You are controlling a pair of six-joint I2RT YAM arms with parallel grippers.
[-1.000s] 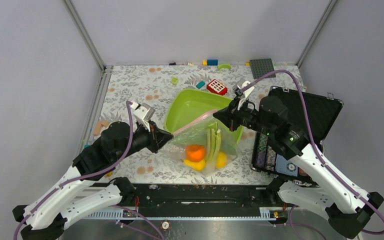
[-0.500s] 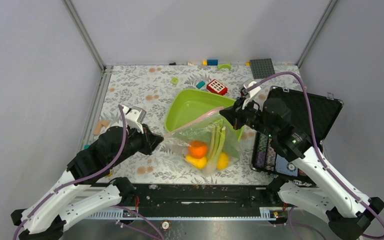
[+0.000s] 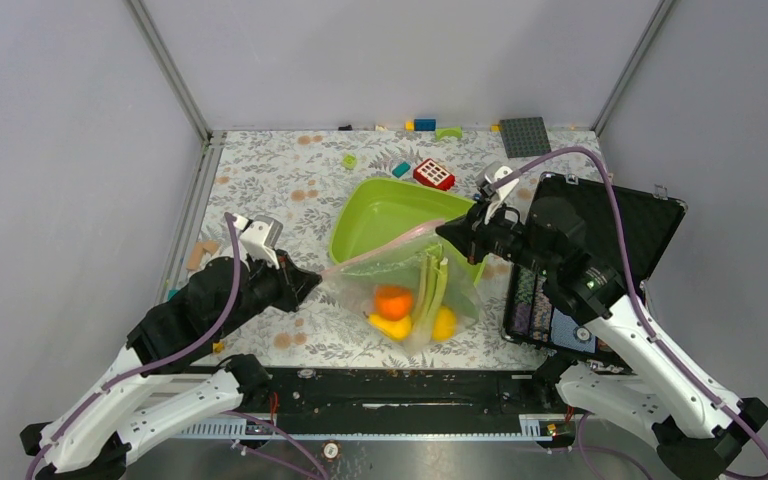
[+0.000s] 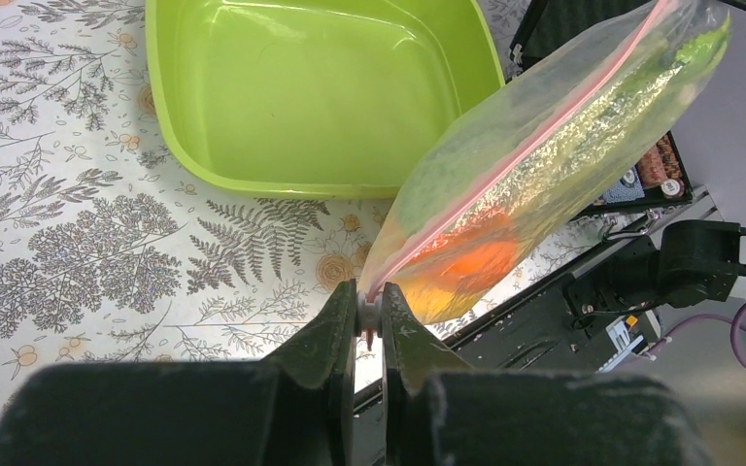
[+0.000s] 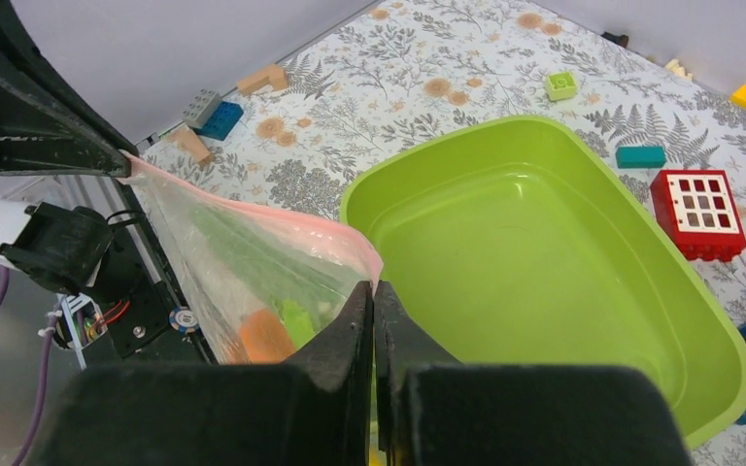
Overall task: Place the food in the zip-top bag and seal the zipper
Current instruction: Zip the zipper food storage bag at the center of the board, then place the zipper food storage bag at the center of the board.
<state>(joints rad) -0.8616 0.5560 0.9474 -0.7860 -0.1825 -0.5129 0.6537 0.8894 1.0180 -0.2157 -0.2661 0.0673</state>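
The clear zip-top bag (image 3: 400,285) hangs stretched between my two grippers, in front of the lime-green tray (image 3: 380,215). Inside it are the orange-red fruit (image 3: 392,301), two yellow fruits (image 3: 390,327) and the long green pieces (image 3: 428,285). My left gripper (image 3: 310,281) is shut on the left end of the pinkish zipper (image 4: 534,146), with a small white piece between its tips (image 4: 370,309). My right gripper (image 3: 447,232) is shut on the bag's right top corner (image 5: 374,291). The zipper (image 5: 253,206) runs taut from corner to corner.
An open black case (image 3: 640,230) lies at the right. A red brick (image 3: 433,174), small coloured bricks and a grey baseplate (image 3: 524,135) lie at the back. Tan blocks (image 3: 198,255) lie at the left edge.
My left gripper has drawn back to the left along the zipper, to the bag's left end. The bag's mouth has been pulled longer and tauter. The right gripper has shifted slightly right.
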